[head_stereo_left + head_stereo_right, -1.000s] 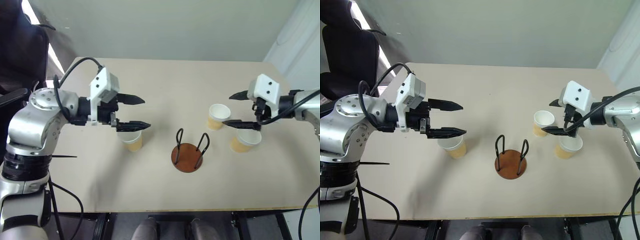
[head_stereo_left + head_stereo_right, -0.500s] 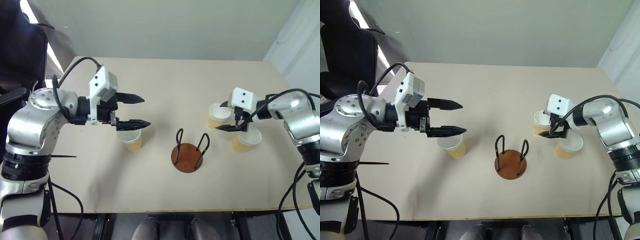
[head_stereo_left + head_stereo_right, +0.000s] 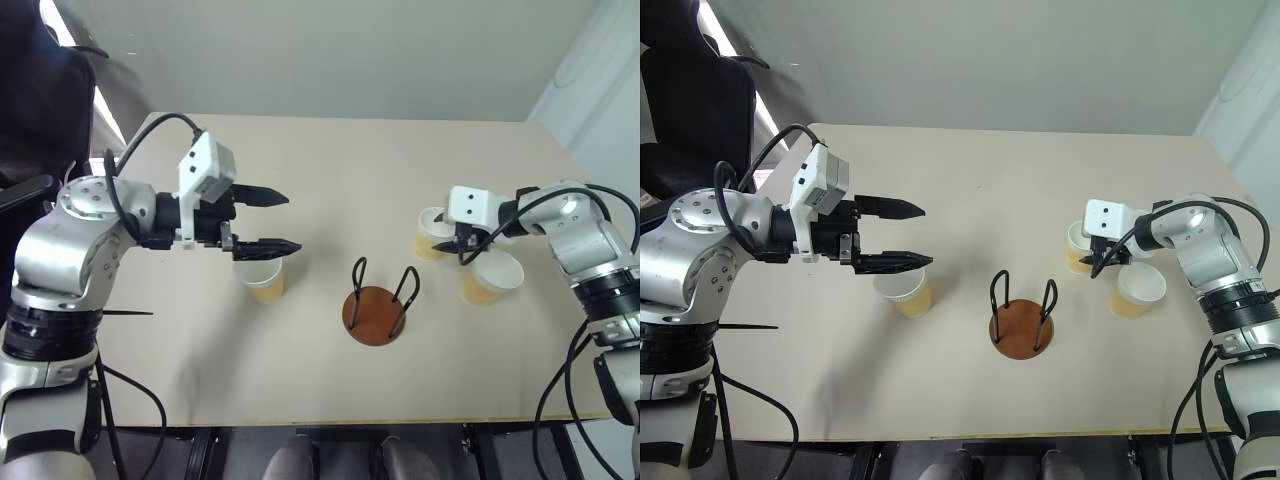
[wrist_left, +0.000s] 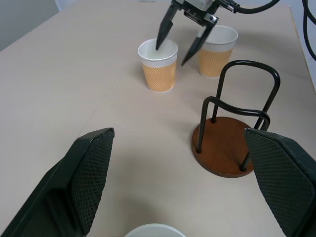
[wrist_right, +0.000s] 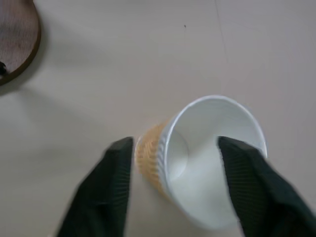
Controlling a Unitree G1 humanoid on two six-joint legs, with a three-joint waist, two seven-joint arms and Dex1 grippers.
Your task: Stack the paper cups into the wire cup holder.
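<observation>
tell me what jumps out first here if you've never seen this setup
The right gripper straddling a paper cup's rim, one finger inside and one outside. In the table's middle stands the empty wire cup holder, and the left gripper hovers open over another cup.

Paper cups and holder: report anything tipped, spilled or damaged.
Nothing stands out. The left cup, the cup at the right gripper and the rightmost cup all stand upright. The wire cup holder stands upright and empty, and there is no spill on the table.
</observation>
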